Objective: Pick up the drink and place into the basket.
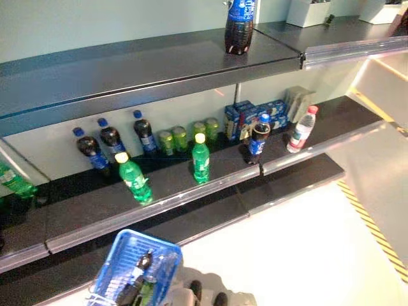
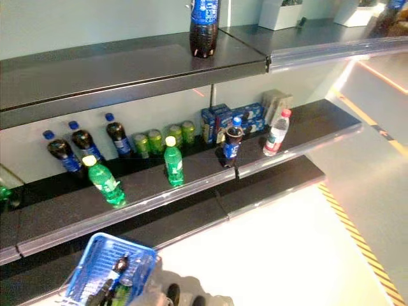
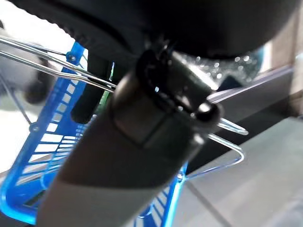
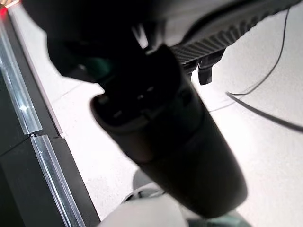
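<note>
The blue basket (image 1: 111, 258) hangs low at the left in front of the shelves, with a dark bottle (image 1: 141, 266) and a green drink inside it. My left hand (image 3: 156, 118) is shut on the basket's thin wire handles (image 3: 57, 66). Drinks stand on the middle shelf (image 1: 210, 185): two green bottles (image 1: 134, 180) (image 1: 201, 158), dark cola bottles (image 1: 111, 138) behind them, green cans (image 1: 180, 138), a blue-labelled cola bottle (image 1: 258, 141) and a clear water bottle (image 1: 301, 129). My right hand (image 4: 156, 123) is low above the pale floor, away from the shelf.
A large cola bottle (image 1: 240, 25) stands on the top shelf. Blue boxes (image 1: 255, 115) sit at the back of the middle shelf. Another green bottle (image 1: 14, 182) is at the far left. A yellow-black striped line (image 1: 373, 226) marks the floor at the right.
</note>
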